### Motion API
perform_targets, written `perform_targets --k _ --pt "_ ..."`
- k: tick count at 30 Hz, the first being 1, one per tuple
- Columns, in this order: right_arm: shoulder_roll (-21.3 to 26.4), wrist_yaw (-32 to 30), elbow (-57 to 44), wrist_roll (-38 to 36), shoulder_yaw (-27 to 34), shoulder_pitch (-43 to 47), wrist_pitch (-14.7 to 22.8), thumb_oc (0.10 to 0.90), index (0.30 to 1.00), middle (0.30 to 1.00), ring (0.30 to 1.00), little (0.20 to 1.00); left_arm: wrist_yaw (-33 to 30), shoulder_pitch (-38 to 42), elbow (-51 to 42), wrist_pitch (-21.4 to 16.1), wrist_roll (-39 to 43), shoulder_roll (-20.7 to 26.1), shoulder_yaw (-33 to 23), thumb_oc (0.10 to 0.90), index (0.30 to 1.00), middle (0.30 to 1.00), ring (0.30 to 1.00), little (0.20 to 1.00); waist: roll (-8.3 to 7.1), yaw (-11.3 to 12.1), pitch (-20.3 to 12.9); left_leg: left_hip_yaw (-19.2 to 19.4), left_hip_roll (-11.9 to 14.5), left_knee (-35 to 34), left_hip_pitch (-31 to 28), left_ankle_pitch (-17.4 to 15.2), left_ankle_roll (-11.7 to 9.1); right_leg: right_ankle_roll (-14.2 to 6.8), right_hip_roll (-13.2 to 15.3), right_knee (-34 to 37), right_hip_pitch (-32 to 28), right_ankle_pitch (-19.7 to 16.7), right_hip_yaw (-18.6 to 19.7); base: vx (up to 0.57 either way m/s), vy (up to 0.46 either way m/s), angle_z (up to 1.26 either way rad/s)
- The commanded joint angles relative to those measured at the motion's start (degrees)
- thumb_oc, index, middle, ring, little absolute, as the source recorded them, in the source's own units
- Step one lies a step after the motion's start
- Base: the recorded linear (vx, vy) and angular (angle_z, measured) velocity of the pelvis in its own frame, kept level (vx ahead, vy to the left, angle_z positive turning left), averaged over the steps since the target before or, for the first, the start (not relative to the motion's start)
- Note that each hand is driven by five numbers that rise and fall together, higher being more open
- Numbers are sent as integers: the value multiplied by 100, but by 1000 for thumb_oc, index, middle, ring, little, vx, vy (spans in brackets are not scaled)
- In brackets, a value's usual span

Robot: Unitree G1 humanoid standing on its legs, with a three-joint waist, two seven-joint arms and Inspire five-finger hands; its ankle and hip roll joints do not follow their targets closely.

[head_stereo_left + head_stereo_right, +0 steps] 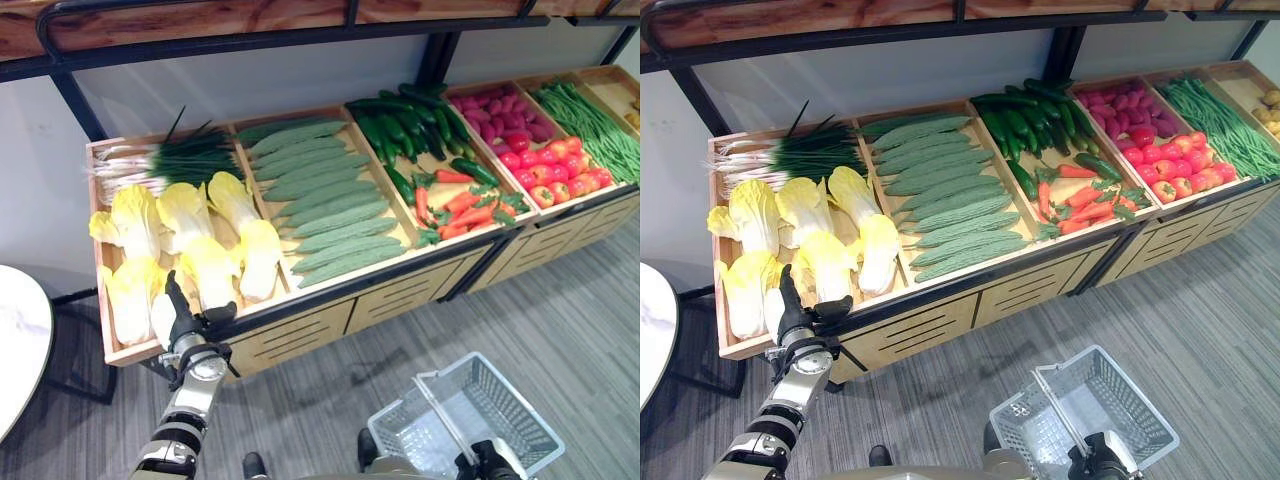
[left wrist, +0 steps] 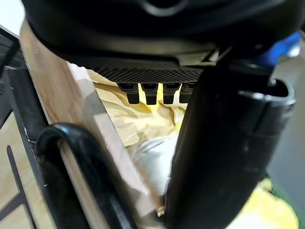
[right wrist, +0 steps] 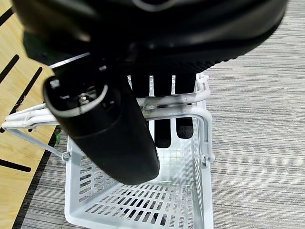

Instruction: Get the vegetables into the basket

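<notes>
Yellow cabbage point(image 1: 132, 300) beside left hand point(image 1: 186, 322)

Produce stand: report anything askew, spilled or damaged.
Nothing stands out. The cabbages, bitter gourds, cucumbers and carrots lie within their crates. The left hand is at the cabbage crate's front edge; the right hand holds the empty basket by its handle.

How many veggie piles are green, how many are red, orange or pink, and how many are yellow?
Green: 4 (spring onions, bumpy gourds, cucumbers, beans)
Red, orange or pink: 3 (carrots, tomatoes, pink roots)
Yellow: 2 (cabbages, potatoes)
Total: 9 piles
</notes>
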State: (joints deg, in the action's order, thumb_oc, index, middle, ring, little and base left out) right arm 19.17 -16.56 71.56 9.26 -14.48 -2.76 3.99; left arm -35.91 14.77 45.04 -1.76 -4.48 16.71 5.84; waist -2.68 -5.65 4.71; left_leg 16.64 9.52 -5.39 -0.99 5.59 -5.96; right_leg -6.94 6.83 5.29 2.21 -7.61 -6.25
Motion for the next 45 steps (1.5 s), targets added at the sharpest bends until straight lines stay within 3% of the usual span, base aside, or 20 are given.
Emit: perform_targets --k 1,10,13,17,19,20,21,24,27,28,29,31,32,35,37,39,40,45 --pt "194 -62 -122 127 -313 368 107 400 300 300 300 300 253 613 1082 601 -257 388 12 400 300 300 300 300 -300 -204 273 -6 224 39 -376 -233 -302 -443 322 -29 -157 192 9 0 0 0" --pt "225 45 -166 73 -406 490 153 400 300 300 300 300 466 868 1400 722 -315 417 164 400 300 300 300 300 -243 -226 322 -13 209 39 -373 -232 -296 -449 341 -46 -127 168 35 4 17 -3" --pt "205 70 -155 107 -420 474 155 400 300 300 300 300 237 751 1170 538 92 302 -48 400 300 300 300 300 -248 -213 331 -20 189 39 -394 -250 -288 -445 345 -34 -162 178 32 0 0 0" --pt "146 -10 -148 164 -335 336 160 400 300 300 300 300 -649 602 -137 44 506 307 -574 400 300 300 300 300 -284 -171 329 -50 171 39 -431 -281 -281 -455 376 -29 -230 203 0 0 0 0" --pt "95 -94 -160 132 -260 254 230 400 300 300 300 300 -1182 542 -1217 -210 211 368 -835 400 300 300 300 300 -344 -130 320 -78 169 39 -429 -301 -288 -467 394 -29 -258 229 -33 4 -7 2" --pt "96 -95 -160 132 -265 251 231 400 300 300 300 300 -1184 519 -1250 -192 198 361 -844 400 300 300 300 300 -345 -136 319 -80 167 39 -433 -302 -287 -468 397 -29 -264 231 -35 -4 -19 8" --pt "51 -152 -131 102 -230 227 255 400 300 300 300 300 -1693 593 -2374 -384 -88 409 -1080 400 300 300 300 300 -385 -80 336 -110 158 39 -437 -326 -286 -479 414 -29 -298 251 -71 -8 -15 7" --pt "37 -191 -80 86 -225 186 297 400 300 300 300 300 -1958 572 -3348 -465 -357 334 -1358 400 300 300 300 300 -412 -36 319 -137 138 39 -429 -349 -276 -487 436 -29 -311 253 -100 -3 1 2" --pt "24 -184 -54 81 -226 150 304 400 300 300 300 300 -2003 578 -3603 -496 -446 359 -1419 400 300 300 300 300 -409 -25 314 -143 132 39 -433 -358 -273 -489 440 -29 -324 260 -110 -1 1 9" --pt "25 -182 -1 48 -201 88 332 400 300 300 300 300 -1843 575 -4351 -669 -579 334 -1393 400 300 300 300 300 -395 2 297 -169 117 39 -442 -369 -261 -495 465 -29 -355 261 -152 -2 3 6" --pt "26 -181 -3 48 -202 85 332 400 300 300 300 300 -1839 569 -4357 -667 -579 332 -1395 400 300 300 300 300 -395 0 296 -170 116 39 -442 -369 -260 -496 466 -29 -356 261 -153 -11 5 5" --pt "58 -176 -36 -17 -148 52 357 400 300 300 300 300 -1284 410 -5032 -1186 -111 245 -1192 400 300 300 300 300 -365 8 305 -201 96 39 -441 -366 -244 -499 482 -29 -372 253 -181 -18 6 11" --pt "60 -174 -40 -17 -147 44 356 400 300 300 300 300 -1264 396 -5043 -1190 -94 245 -1199 400 300 300 300 300 -364 8 302 -202 96 39 -443 -367 -244 -500 483 -29 -374 253 -182 -14 8 18" --pt "111 -64 -178 -118 -32 70 308 400 300 300 300 300 161 -128 -5325 -2108 2005 136 -947 400 300 300 300 300 -302 35 310 -226 64 39 -445 -345 -226 -492 511 -29 -389 229 -178 -23 18 10" --pt "160 20 -242 -112 15 84 285 400 300 300 300 300 874 -350 -5233 -2268 3198 -6 -804 400 300 300 300 300 -272 33 297 -229 59 39 -445 -339 -216 -487 520 -29 -387 216 -167 0 0 0" --pt "174 66 -260 -80 12 98 260 400 300 300 300 300 1104 -399 -5232 -2250 3522 -53 -736 400 300 300 300 300 -261 29 289 -233 56 39 -444 -339 -210 -482 521 -29 -387 213 -164 0 0 0" --pt "185 148 -278 -68 59 84 262 400 300 300 300 300 1631 -600 -5265 -2167 3968 -67 -610 400 300 300 300 300 -246 21 286 -239 50 39 -444 -335 -202 -478 525 -29 -388 206 -163 0 0 0" --pt "210 277 -290 -32 171 24 271 400 300 300 300 300 2555 -1010 -5128 -1932 4807 -9 -402 400 300 300 300 300 -214 11 264 -227 38 39 -463 -334 -191 -470 523 -29 -392 204 -132 0 0 0"
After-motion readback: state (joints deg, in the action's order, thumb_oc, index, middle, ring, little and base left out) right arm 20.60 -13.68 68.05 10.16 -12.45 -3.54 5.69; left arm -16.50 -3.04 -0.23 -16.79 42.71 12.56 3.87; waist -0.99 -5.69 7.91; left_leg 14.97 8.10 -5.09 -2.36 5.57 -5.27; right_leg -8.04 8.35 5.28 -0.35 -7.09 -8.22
